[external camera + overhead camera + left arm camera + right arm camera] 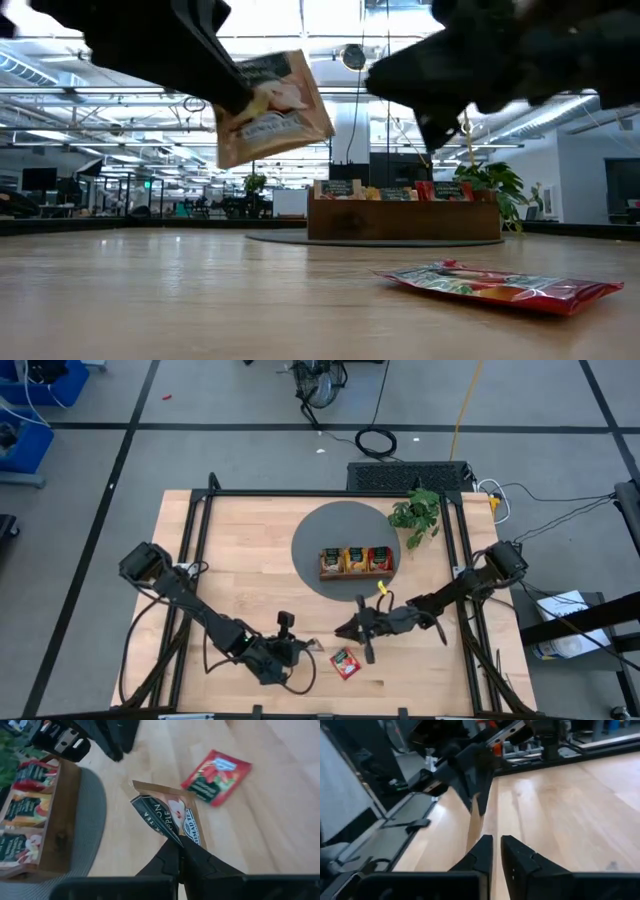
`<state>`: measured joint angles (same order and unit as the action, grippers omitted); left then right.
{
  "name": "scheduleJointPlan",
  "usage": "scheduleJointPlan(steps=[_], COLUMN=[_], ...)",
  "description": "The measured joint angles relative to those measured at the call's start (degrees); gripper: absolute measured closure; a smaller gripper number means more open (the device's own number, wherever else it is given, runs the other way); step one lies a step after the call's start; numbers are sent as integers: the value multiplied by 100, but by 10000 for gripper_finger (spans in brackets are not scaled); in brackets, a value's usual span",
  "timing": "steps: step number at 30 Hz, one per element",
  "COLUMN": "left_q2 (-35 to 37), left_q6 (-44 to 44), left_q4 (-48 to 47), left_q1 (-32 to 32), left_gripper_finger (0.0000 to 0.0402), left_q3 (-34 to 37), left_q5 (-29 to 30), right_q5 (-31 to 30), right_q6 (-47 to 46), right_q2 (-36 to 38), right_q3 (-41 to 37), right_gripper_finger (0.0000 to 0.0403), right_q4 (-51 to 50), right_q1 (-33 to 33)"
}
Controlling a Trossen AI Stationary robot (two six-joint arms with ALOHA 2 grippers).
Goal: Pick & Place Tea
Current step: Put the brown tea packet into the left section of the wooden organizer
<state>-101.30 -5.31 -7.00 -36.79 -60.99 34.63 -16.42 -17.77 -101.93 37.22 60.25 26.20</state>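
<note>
My left gripper (180, 851) is shut on a beige tea sachet with dark print (170, 815) and holds it above the table's near middle (270, 105). My right gripper (496, 845) faces it closely from the right. Its fingers stand a narrow gap apart with nothing between them, and the sachet's thin edge (474, 822) shows just beside one finger. A red tea sachet (345, 663) lies flat on the wood below them. Several more sachets (355, 558) stand upright in the brown wooden tray (355, 573). My left gripper pinches the beige sachet between its two fingers at one edge (176, 836), near a corner. The sachet sticks out beyond the fingertips, tilted and lifted clear of the table. My right gripper: I cannot tell whether the outer side of one finger touches the sachet's edge.
The tray sits on a round grey mat (320, 530) at the table's far middle. A green leafy plant (418, 512) stands to the mat's right. Bare wood lies to the left and along the near edge. Black frame rails (195, 530) run along the table's sides.
</note>
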Motion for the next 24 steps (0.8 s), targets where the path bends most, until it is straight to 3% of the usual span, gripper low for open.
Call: scheduleJointPlan(steps=[15, 24], left_q2=[0, 2], left_q6=[-183, -227], left_q4=[-22, -24], left_q1=[78, 108], left_gripper_finger=[393, 393], left_q3=[0, 0], left_q5=[4, 4], right_q5=[669, 950], right_q6=[-991, -956], right_q2=[-90, -396], right_q3=[970, 1297], right_gripper_finger=[218, 207], right_q4=[-1442, -1465], right_q1=[-538, -588])
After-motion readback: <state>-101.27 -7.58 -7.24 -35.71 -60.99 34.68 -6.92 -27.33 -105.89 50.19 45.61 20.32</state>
